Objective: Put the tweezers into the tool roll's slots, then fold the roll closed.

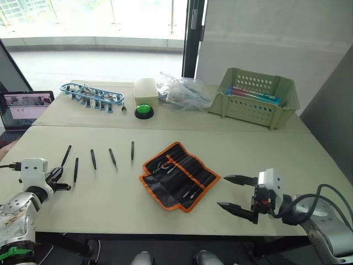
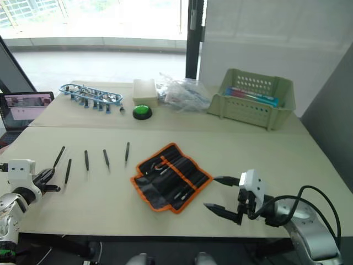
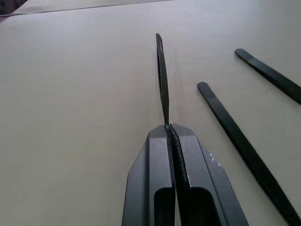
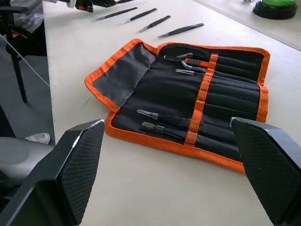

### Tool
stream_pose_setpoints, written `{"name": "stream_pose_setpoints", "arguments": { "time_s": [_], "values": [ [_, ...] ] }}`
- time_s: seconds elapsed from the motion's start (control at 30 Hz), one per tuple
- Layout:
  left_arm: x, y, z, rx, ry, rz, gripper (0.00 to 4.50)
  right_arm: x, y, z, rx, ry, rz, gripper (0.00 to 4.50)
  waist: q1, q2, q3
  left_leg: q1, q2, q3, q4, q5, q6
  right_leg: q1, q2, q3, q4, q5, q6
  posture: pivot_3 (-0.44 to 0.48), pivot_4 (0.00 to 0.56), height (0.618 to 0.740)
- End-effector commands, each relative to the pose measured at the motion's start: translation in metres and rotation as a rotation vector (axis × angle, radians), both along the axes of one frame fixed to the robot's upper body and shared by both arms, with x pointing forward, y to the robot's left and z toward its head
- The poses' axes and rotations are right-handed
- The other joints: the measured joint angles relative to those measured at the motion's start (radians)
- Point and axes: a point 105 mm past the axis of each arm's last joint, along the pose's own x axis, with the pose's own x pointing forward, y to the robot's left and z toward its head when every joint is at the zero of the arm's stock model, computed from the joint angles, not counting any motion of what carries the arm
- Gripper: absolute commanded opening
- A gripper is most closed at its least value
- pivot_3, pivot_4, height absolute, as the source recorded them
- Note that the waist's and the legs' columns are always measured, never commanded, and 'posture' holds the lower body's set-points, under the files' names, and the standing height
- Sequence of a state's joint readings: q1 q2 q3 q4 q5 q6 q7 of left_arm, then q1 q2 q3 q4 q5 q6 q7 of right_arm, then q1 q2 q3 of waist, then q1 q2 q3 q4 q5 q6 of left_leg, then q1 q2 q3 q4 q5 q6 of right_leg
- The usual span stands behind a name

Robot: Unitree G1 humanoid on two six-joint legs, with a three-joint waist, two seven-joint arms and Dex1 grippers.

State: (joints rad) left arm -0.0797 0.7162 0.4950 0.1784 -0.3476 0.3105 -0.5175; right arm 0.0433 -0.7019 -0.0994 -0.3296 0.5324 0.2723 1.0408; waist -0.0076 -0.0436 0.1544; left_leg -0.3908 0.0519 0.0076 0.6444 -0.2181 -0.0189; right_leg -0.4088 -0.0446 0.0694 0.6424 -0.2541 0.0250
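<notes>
We are at the very first step: picking up the tweezers point(image 1: 93, 159), one by one. Four of them lie in a row on the table point(image 1: 287, 149), all to the left of the tool roll point(image 1: 179, 175). The roll lies open and flat, with its slots showing (a few small silver tools already sit in some of them).

Our left gripper point(image 3: 170, 126) is far to the left of the roll, at the end of the row. Its two fingers are pressed together on a fifth tweezer point(image 3: 162, 75), which sticks out straight past the tips. The other tweezers lie untouched between it and the roll.

Our right gripper point(image 1: 236, 193) hangs just to the right of the roll, with its fingers wide apart and nothing in them.

Next, we think, we must carry the pinched tweezer over to the roll and slide its blunt end into a free slot. It is thin, so it could slip or twist. The right gripper could hold the roll down. Folding comes last.
</notes>
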Motion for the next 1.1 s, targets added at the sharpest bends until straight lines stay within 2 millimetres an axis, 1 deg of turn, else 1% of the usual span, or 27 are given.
{"name": "stream_pose_setpoints", "arguments": {
  "time_s": [0.03,0.07,0.1,0.13,0.17,0.27,0.33,0.43,0.5,0.53,0.6,0.7,0.73,0.8,0.83,0.93,1.03,1.1],
  "values": [
    [-0.006,-0.039,0.053,0.077,-0.093,-0.198,0.01,0.008,0.001,0.005,0.016,-0.017,-0.03,4.5,-0.005,0.0,0.0,-0.001,0.0,0.0,0.0,0.0,0.0,-0.001,0.0,0.0,-0.001,0.0,0.0,0.0,0.15,0.738],
    [-0.008,-0.051,0.056,0.083,-0.082,-0.252,0.01,0.01,0.002,0.005,0.02,-0.016,-0.036,4.5,-0.006,0.0,0.001,-0.001,0.0,0.0,-0.001,0.0,0.0,-0.001,-0.001,0.0,-0.001,0.0,0.0,0.0,0.15,0.738],
    [-0.011,-0.067,0.058,0.082,-0.069,-0.322,0.01,0.012,0.005,0.004,0.028,-0.013,-0.043,4.5,-0.006,0.0,0.001,-0.001,-0.001,0.001,-0.001,0.0,0.0,-0.001,-0.002,0.0,-0.001,0.0,0.0,0.0,0.15,0.738],
    [-0.013,-0.08,0.06,0.079,-0.059,-0.378,0.0,0.014,0.006,0.004,0.033,-0.011,-0.048,3.98,-0.007,0.001,0.001,-0.001,-0.001,0.001,-0.001,0.0,0.0,-0.001,-0.002,0.001,-0.002,0.0,0.0,0.0,0.15,0.738],
    [-0.015,-0.089,0.061,0.076,-0.052,-0.412,0.0,0.016,0.007,0.004,0.036,-0.01,-0.051,3.73,-0.007,0.001,0.001,-0.001,-0.001,0.001,-0.001,0.0,0.0,-0.001,-0.002,0.001,-0.002,-0.001,0.0,0.0,0.15,0.738],
    [-0.021,-0.142,0.055,0.051,-0.008,-0.622,0.0,0.032,0.012,-0.002,0.035,-0.013,-0.11,2.68,-0.007,0.001,0.002,-0.001,0.0,0.001,-0.001,0.0,0.0,-0.002,0.0,0.001,-0.001,-0.003,0.003,0.0,0.15,0.738],
    [-0.023,-0.168,0.049,0.021,0.019,-0.715,0.0,0.042,0.016,-0.006,0.03,-0.019,-0.146,2.0,-0.008,0.002,0.002,-0.001,-0.001,0.001,-0.001,0.0,0.0,-0.002,0.0,0.001,-0.001,-0.003,0.004,0.0,0.15,0.738],
    [-0.023,-0.195,0.041,-0.018,0.049,-0.805,0.0,0.055,0.022,-0.01,0.033,-0.016,-0.198,0.95,-0.007,0.002,0.002,-0.001,-0.001,0.001,-0.001,0.0,0.0,-0.003,0.001,0.002,0.0,-0.003,0.004,0.0,0.15,0.738],
    [-0.024,-0.204,0.034,-0.025,0.082,-0.846,0.0,0.06,0.025,-0.016,0.024,0.001,-0.223,0.18,-0.008,0.002,0.002,-0.001,-0.001,0.0,-0.001,0.0,0.0,-0.003,0.002,0.002,0.0,-0.003,0.004,0.0,0.15,0.738],
    [-0.024,-0.208,0.03,-0.03,0.105,-0.859,0.0,0.061,0.027,-0.02,0.015,0.011,-0.233,0.04,-0.01,0.002,0.002,-0.002,-0.001,0.0,-0.001,0.0,0.0,-0.003,0.002,0.002,0.0,-0.003,0.004,0.0,0.15,0.738],
    [-0.026,-0.215,0.024,-0.05,0.135,-0.877,0.0,0.062,0.029,-0.028,0.001,0.036,-0.254,0.04,-0.012,0.002,0.002,-0.002,-0.001,0.0,-0.001,0.0,0.0,-0.004,0.002,0.002,0.0,-0.002,0.003,0.0,0.15,0.738],
    [-0.032,-0.225,0.018,-0.165,0.199,-0.898,0.0,0.063,0.033,-0.037,0.003,0.06,-0.288,0.04,-0.012,0.002,0.002,-0.008,-0.001,0.0,-0.001,0.0,0.001,-0.01,0.002,0.002,0.001,-0.001,0.001,0.0,0.15,0.738],
    [-0.035,-0.228,0.015,-0.211,0.232,-0.902,0.0,0.063,0.036,-0.039,0.007,0.064,-0.291,0.04,-0.011,0.002,0.002,-0.011,-0.002,-0.001,-0.001,0.0,0.001,-0.013,0.002,0.002,0.002,-0.001,0.001,0.0,0.15,0.738],
    [-0.037,-0.231,0.011,-0.264,0.276,-0.905,0.0,0.063,0.041,-0.04,0.016,0.066,-0.291,0.04,-0.011,0.002,0.002,-0.013,-0.002,-0.002,0.0,0.0,0.001,-0.014,0.002,0.002,0.003,-0.001,0.001,0.0,0.15,0.738],
    [-0.037,-0.232,0.01,-0.27,0.286,-0.9,0.0,0.063,0.044,-0.039,0.022,0.064,-0.296,0.04,-0.011,0.002,0.002,-0.013,-0.002,-0.002,0.0,0.0,0.001,-0.014,0.002,0.002,0.003,-0.001,0.001,0.0,0.15,0.738],
    [-0.035,-0.233,-0.001,-0.186,0.343,-0.875,0.0,0.062,0.05,-0.039,0.023,0.071,-0.299,0.04,-0.011,0.002,0.002,-0.012,-0.002,-0.003,0.001,0.0,0.001,-0.013,0.002,0.001,0.004,-0.001,0.001,0.0,0.15,0.738],
    [-0.027,-0.236,-0.002,-0.272,0.404,-0.822,0.0,0.062,0.053,-0.042,0.014,0.081,-0.318,0.04,-0.011,0.002,0.002,-0.01,-0.003,-0.003,0.001,0.001,0.001,-0.012,0.002,0.002,0.004,-0.001,0.001,0.0,0.15,0.738],
    [-0.026,-0.237,-0.004,-0.318,0.451,-0.804,0.0,0.062,0.054,-0.041,0.019,0.081,-0.322,0.04,-0.011,0.002,0.002,-0.01,-0.003,-0.003,0.001,0.001,0.001,-0.012,0.002,0.001,0.004,-0.001,0.002,0.0,0.15,0.738]
  ]
}}
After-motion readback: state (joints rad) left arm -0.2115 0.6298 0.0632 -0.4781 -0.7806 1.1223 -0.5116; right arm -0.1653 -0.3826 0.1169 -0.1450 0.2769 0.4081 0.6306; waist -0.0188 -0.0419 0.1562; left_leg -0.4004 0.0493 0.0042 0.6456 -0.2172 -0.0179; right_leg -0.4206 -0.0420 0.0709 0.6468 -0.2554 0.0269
